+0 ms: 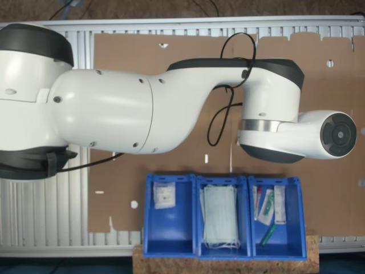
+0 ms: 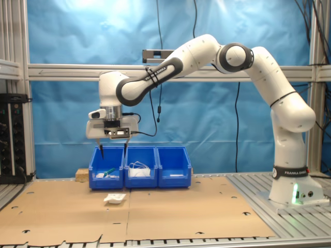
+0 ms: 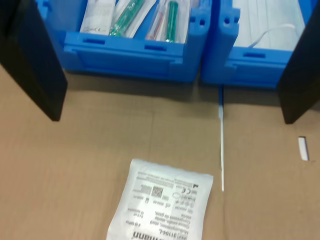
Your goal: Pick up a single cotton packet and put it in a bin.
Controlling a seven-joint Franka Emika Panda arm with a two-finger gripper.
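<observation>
A small white cotton packet [image 3: 162, 207] with black print lies flat on the cardboard, a short way in front of the row of blue bins; it also shows in the second exterior view [image 2: 115, 198]. My gripper [image 2: 113, 154] hangs above it, open, and its black fingers [image 3: 35, 60] stand wide apart with nothing between them. The gripper [image 3: 172, 117] is over the cardboard just before the tube bin and the mask bin. The bin [image 1: 168, 228] at the first exterior view's left end of the row holds another small white packet [image 1: 164, 194]. The same bin [image 2: 175, 168] is at the second exterior view's right.
The middle bin [image 1: 221, 240] holds pale-green masks, and the end bin [image 1: 275, 240] holds green-capped tubes and a long white packet. The bins rest on a cork-like block [image 1: 311, 257]. Cardboard [image 2: 181, 212] covers the table. The arm's base [image 2: 292, 188] stands at the second exterior view's right.
</observation>
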